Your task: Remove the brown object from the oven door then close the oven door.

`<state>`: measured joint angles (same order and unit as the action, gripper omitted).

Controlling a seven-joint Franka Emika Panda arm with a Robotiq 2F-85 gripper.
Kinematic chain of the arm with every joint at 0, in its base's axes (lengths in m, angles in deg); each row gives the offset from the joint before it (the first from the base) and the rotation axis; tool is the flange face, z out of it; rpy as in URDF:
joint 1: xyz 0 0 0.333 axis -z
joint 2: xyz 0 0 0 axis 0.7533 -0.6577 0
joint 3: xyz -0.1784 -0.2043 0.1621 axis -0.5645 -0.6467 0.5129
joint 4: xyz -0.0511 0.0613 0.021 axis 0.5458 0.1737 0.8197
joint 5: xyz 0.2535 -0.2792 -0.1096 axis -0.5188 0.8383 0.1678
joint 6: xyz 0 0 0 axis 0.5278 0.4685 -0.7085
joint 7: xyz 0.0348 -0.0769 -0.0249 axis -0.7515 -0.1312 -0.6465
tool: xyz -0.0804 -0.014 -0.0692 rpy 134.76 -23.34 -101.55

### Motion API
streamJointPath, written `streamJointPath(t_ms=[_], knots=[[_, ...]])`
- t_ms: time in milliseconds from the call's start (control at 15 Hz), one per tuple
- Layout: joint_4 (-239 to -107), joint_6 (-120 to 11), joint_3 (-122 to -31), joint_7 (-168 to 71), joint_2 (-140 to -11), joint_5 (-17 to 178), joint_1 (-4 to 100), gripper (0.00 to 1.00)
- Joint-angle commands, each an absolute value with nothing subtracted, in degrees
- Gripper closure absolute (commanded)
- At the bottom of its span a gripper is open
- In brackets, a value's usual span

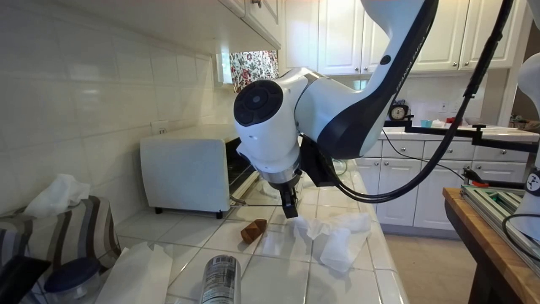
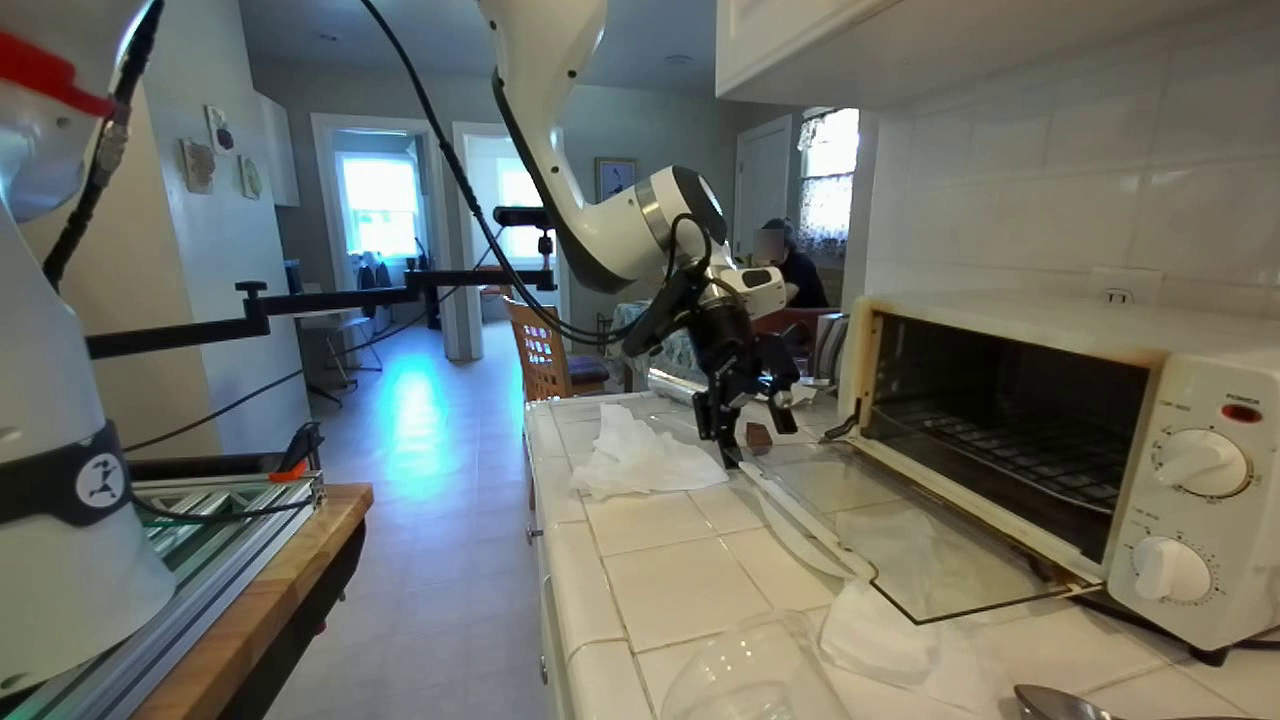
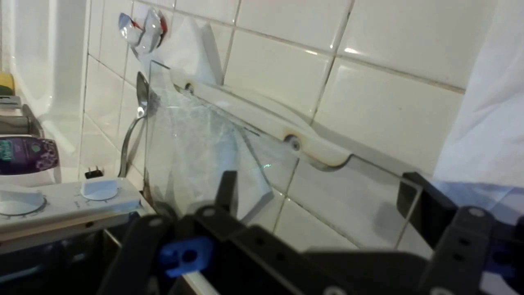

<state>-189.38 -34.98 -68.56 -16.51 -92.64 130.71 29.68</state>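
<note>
The oven door [image 2: 930,570] is a glass flap lowered open in front of the white oven [image 1: 183,175]. Its white handle strip [image 3: 262,121] runs along the outer edge. The brown object [image 1: 253,231] lies on the tiled counter beside the door, apart from it. In an exterior view the brown object [image 2: 758,438] shows partly behind my gripper; it is out of the wrist view. My gripper [image 1: 290,211] is open and empty, low at the door's corner. In the wrist view my gripper [image 3: 321,180] has one finger overlapping the glass corner; I cannot tell whether they touch.
A shiny metal can [image 1: 220,278] lies near the brown object. Crumpled white paper [image 2: 645,455] is beside the gripper. A striped tissue holder [image 1: 99,228] stands by the wall. A clear bowl [image 2: 755,670] and a spoon [image 3: 133,127] are past the door's far end.
</note>
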Motion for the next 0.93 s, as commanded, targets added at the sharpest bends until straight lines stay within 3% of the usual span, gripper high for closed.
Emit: streamJointPath(t_ms=[0,867], knots=[[-190.7,-33.7,-68.8,-15.8,-91.1,131.8,29.7,0.00],[-193.6,-29.1,-68.3,-15.2,-87.1,132.5,29.4,0.00]])
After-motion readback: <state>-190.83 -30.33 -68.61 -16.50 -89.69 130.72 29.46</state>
